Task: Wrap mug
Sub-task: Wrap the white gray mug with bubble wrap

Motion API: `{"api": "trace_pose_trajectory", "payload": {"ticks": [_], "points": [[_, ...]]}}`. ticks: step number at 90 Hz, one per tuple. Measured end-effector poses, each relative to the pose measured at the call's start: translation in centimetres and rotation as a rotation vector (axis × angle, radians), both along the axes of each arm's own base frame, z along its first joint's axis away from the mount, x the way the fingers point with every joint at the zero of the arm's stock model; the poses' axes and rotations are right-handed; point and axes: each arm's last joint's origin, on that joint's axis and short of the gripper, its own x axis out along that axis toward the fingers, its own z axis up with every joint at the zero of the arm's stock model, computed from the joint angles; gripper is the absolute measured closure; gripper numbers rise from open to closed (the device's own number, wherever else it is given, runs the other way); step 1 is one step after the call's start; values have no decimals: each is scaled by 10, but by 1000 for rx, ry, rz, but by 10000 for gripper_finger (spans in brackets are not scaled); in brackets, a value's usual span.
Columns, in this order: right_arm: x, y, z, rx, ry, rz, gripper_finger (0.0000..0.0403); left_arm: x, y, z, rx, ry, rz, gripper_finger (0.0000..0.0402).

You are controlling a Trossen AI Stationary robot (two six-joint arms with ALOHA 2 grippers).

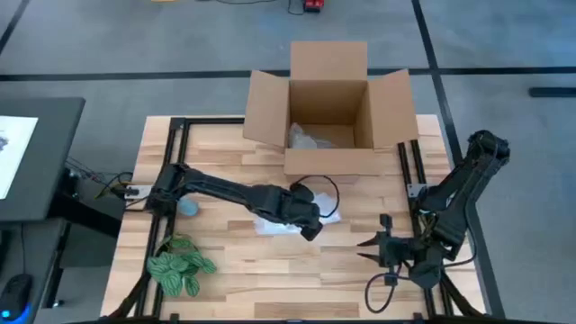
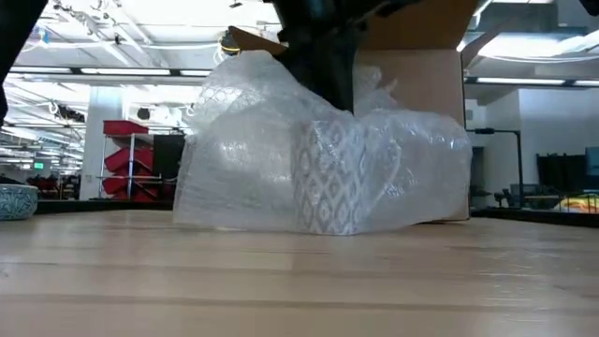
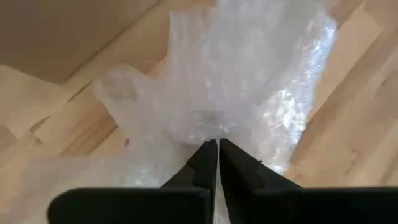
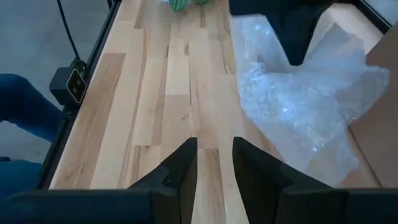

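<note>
A patterned mug (image 2: 329, 178) is being shown at mid-bench (image 1: 270, 265), just in front of the open cardboard box (image 1: 329, 108), and is being covered by a loose sheet of bubble wrap (image 2: 281, 140). The wrap is being pinched by the left gripper (image 3: 217, 149), whose fingers are being held closed on a fold of the plastic above the mug. The right gripper (image 4: 214, 163) is being kept idle near the bench's right front edge, well apart from the mug, its fingers being held parted with nothing between them. Progress is being judged as partial: the mug is being draped but not bound, since the sheet is still spreading loosely over the bench on both sides. Tucking and closing of the loose edges are being left outstanding.
</note>
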Motion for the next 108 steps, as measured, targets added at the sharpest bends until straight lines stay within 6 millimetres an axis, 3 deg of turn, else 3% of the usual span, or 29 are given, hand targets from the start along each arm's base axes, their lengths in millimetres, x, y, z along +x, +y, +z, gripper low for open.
{"api": "trace_pose_trajectory", "payload": {"ticks": [11, 22, 61, 80, 108], "points": [[0, 0, 0, -1, 1, 0, 310, -1, -7, 8, -32, -51, -10, 402], [0, 0, 0, -1, 0, 0, 310, 7, -13, -2, -45, -66, -25, 402], [0, 0, 0, 0, 0, 0, 310, 29, -3, -77, -49, 139, 33, 401], [0, 0, 0, 3, -1, 0, 310, 29, -1, -77, -61, 143, 22, 401], [0, 0, 0, 4, 0, 1, 310, 24, -3, -28, -57, 41, -38, 402]]}}
